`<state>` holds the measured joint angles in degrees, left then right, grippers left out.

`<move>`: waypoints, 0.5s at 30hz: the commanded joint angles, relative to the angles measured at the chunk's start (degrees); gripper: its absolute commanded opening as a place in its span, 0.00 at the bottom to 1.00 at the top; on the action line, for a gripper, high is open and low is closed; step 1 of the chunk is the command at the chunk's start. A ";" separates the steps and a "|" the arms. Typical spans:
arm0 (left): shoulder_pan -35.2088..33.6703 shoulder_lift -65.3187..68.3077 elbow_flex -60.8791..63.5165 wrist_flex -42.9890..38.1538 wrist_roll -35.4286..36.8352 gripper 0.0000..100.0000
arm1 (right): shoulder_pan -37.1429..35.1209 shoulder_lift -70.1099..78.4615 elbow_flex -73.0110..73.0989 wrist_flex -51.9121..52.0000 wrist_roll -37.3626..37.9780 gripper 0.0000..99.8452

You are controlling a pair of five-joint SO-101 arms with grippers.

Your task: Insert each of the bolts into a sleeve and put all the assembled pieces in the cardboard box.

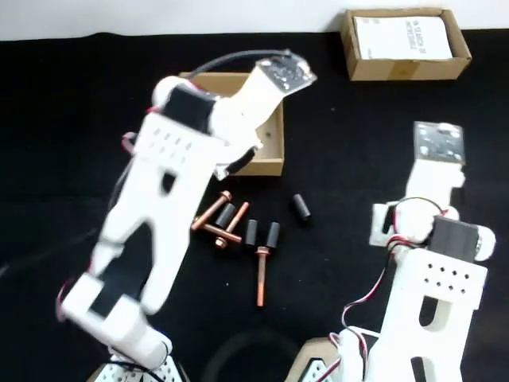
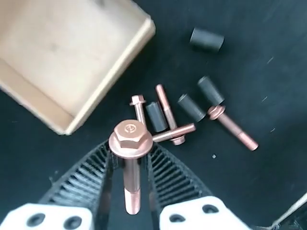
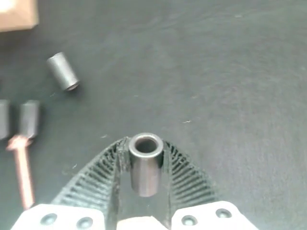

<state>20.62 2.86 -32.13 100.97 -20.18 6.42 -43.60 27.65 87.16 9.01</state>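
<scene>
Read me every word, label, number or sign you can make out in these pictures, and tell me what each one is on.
White sheet lying in the far cardboard box: several lines of dark print, too small and blurred to read.
Head of the bolt held in the left hand: a faint stamped mark, too blurred to read.
Nothing else carries legible text.
</scene>
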 commanded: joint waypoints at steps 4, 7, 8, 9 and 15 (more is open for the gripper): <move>1.01 -25.27 11.74 0.35 4.66 0.01 | -10.86 -7.87 -9.27 11.91 -0.35 0.01; 1.01 -35.74 23.43 0.26 6.86 0.01 | -15.78 -14.64 -5.93 11.91 -0.53 0.01; 1.01 -38.99 27.65 0.18 7.65 0.01 | -17.27 -16.84 -3.56 10.86 -0.53 0.01; 1.01 -42.07 31.78 -0.97 8.62 0.01 | -18.59 -19.03 -0.31 9.10 -0.53 0.01; 1.01 -57.10 56.13 -24.18 19.78 0.01 | -22.11 -32.75 23.78 -11.47 -0.53 0.01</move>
<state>21.05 -47.69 14.29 89.89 -5.58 -13.63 -70.42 41.54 86.37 9.01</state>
